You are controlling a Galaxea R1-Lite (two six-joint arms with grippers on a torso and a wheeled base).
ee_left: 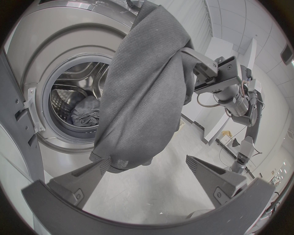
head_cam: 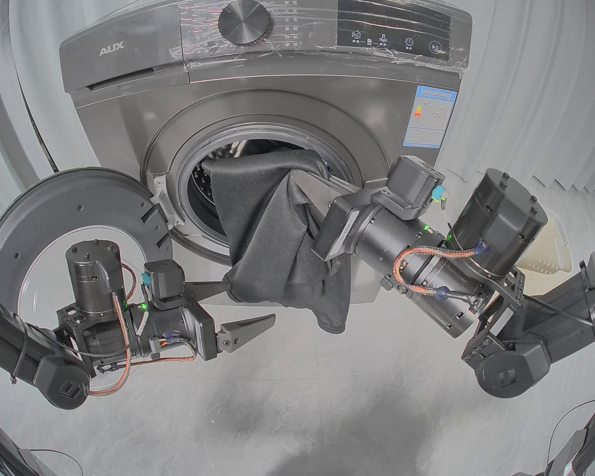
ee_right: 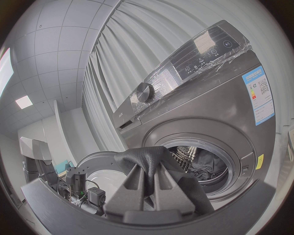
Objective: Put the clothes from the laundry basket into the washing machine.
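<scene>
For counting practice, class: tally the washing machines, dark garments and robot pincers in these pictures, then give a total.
Washing machine: 1
Dark garments: 2 (hanging garment, garment in the drum)
Pincers: 2 (left pincer, right pincer)
Total: 5

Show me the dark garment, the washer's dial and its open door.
dark garment [head_cam: 273, 235], head view, middle of hanging cloth
dial [head_cam: 243, 21], head view, knob's centre
open door [head_cam: 80, 198], head view, dark inner rim
</scene>
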